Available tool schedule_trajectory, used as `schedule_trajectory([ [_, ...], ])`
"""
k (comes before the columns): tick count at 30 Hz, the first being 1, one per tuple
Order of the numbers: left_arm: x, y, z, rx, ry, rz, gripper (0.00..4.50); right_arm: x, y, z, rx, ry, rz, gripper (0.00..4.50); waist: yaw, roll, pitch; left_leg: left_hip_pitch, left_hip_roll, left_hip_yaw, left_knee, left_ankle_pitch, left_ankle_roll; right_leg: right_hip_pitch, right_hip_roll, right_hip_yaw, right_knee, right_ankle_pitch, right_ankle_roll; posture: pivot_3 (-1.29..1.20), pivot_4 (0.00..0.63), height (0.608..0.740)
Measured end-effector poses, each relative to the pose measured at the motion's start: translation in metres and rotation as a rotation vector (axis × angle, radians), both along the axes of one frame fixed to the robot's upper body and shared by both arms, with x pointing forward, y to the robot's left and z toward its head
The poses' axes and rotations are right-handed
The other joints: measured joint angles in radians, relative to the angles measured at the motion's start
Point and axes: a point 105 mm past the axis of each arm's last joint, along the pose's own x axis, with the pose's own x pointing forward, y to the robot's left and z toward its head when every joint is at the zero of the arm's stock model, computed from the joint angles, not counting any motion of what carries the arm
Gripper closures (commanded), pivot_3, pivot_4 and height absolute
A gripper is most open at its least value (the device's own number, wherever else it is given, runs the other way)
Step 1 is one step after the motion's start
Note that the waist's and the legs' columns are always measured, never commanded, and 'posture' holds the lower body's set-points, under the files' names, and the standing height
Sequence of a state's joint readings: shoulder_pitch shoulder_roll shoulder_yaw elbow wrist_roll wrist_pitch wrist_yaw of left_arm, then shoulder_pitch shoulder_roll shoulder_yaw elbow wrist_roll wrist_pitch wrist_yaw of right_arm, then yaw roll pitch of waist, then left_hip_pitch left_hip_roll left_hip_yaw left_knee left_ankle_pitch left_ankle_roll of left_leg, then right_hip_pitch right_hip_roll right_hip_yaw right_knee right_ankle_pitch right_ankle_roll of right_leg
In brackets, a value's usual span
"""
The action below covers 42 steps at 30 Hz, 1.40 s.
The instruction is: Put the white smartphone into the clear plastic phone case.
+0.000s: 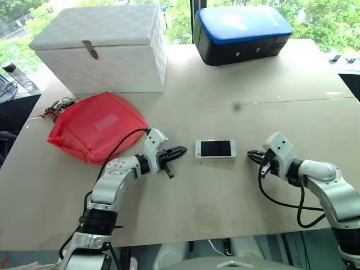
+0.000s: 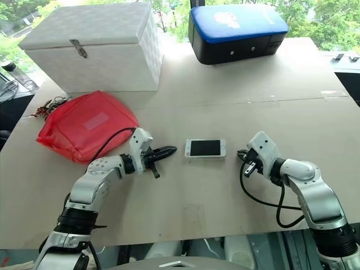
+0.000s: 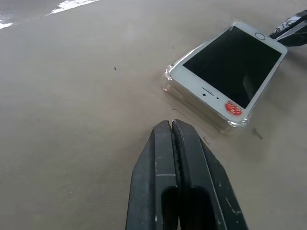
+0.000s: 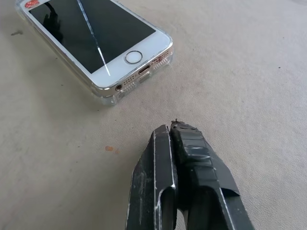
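The white smartphone [image 1: 215, 149] lies flat, screen up, in the middle of the table, seated inside the clear plastic phone case [image 3: 175, 82], whose transparent rim wraps its edges [image 4: 106, 94]. A small red sticker marks the phone's earpiece end. My left gripper [image 1: 181, 151] is shut and empty just left of the phone, pointing at it. On the other side my right gripper [image 1: 251, 154] is also shut and empty, a short way to the phone's right. Neither touches the phone.
A red pouch [image 1: 95, 126] lies at the left, with a small bunch of keys [image 1: 56, 107] beside it. A white lidded box [image 1: 104, 48] stands at the back left, and a black and blue case [image 1: 242, 34] at the back middle.
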State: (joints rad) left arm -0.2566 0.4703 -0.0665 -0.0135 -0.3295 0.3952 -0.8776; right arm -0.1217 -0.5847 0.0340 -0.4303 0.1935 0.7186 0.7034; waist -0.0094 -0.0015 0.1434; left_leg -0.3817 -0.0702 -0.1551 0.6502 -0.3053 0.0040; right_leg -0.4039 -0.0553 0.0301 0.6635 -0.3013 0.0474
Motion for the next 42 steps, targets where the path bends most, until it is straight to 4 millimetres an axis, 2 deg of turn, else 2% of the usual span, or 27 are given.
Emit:
schedule_trajectory([
  [4,0.000,-0.012,0.000,0.019,-0.008,-0.040,4.48,0.006,0.011,0.007,-0.024,-0.041,0.034,4.50,-0.002,0.000,0.000,0.000,0.000,0.000,0.001,0.000,0.000,0.000,0.000,0.000,0.000,0.000,0.000,0.00,0.150,0.740],
  [8,0.001,-0.014,0.001,0.028,-0.010,-0.048,4.48,0.008,0.014,0.006,-0.077,-0.058,0.068,4.50,-0.001,0.000,0.000,0.000,0.000,0.000,0.002,0.000,0.000,0.000,0.000,-0.001,0.001,0.000,0.000,0.00,0.150,0.740],
  [24,0.002,-0.013,0.000,0.044,-0.006,-0.036,4.48,0.010,0.029,0.009,-0.110,-0.074,0.167,4.50,-0.004,0.000,0.000,0.000,-0.001,0.001,0.010,0.000,0.000,0.001,0.000,-0.002,0.009,0.000,0.000,0.00,0.150,0.740],
  [34,0.002,-0.010,-0.003,0.059,0.010,-0.027,4.48,0.011,0.038,0.006,-0.191,-0.108,0.237,4.50,-0.005,0.000,0.000,0.001,-0.001,0.002,0.018,0.000,0.000,0.001,0.001,0.000,0.017,0.001,-0.001,0.00,0.150,0.740],
  [42,0.004,-0.006,-0.001,0.058,0.005,-0.010,4.48,0.016,0.037,0.004,-0.194,-0.108,0.227,4.50,-0.009,0.000,0.000,0.001,0.000,0.002,0.019,0.000,0.000,0.001,0.001,0.001,0.019,0.001,-0.001,0.00,0.150,0.740],
])
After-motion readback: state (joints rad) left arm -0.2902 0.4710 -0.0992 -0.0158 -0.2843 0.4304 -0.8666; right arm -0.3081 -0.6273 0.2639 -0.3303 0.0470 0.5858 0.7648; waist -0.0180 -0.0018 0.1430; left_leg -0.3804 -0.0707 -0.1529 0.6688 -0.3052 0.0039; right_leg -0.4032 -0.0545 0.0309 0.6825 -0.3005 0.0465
